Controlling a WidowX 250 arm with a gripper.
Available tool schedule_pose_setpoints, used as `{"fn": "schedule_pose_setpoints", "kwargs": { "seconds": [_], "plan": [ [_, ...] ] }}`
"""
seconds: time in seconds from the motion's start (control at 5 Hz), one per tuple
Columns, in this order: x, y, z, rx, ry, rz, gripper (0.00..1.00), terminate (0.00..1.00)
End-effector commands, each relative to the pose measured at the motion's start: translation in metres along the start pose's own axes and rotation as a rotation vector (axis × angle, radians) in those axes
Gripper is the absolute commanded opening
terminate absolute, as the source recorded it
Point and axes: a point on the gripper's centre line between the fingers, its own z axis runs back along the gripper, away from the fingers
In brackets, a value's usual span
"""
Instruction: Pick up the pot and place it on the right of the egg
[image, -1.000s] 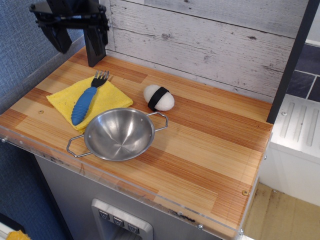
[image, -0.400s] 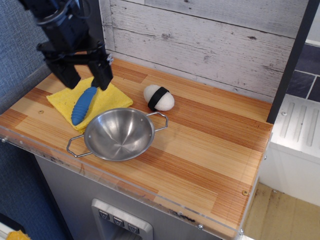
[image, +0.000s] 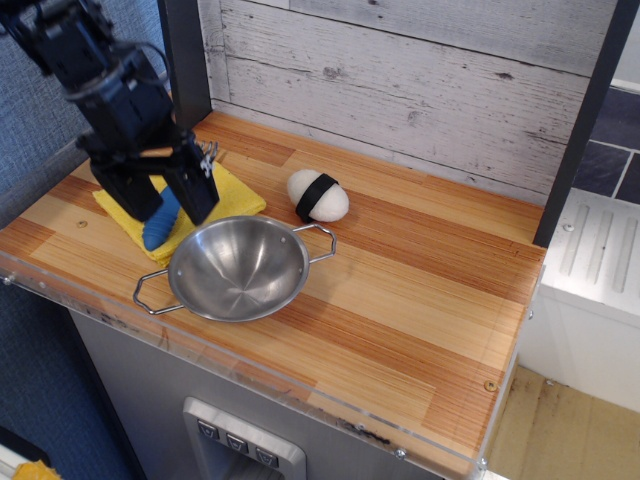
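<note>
The shiny steel pot (image: 238, 268) sits on the wooden counter near the front left, with one wire handle to the left and one to the right. The white egg (image: 318, 195) with a black band lies just behind the pot's right side. My black gripper (image: 165, 205) hangs open over the yellow cloth, just behind and left of the pot, its two fingers spread apart and holding nothing. It hides part of the fork.
A yellow cloth (image: 230, 195) lies at the left with a blue-handled fork (image: 157, 228) on it. A grey plank wall (image: 420, 90) stands behind the counter. A dark post (image: 585, 120) rises at the right. The counter's front edge (image: 300, 385) has a clear lip.
My gripper has come down from the top left corner, forward and lower, to just above the cloth beside the pot. The pot and egg have not moved.
</note>
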Motion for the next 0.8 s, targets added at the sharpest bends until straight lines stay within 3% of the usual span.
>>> {"fn": "schedule_pose_setpoints", "kwargs": {
  "seconds": [0.0, 0.6],
  "plan": [
    [-0.002, 0.006, -0.016, 0.006, 0.011, -0.001, 1.0, 0.0],
    [-0.005, -0.006, -0.037, -0.072, 0.042, -0.046, 1.0, 0.0]
  ]
}}
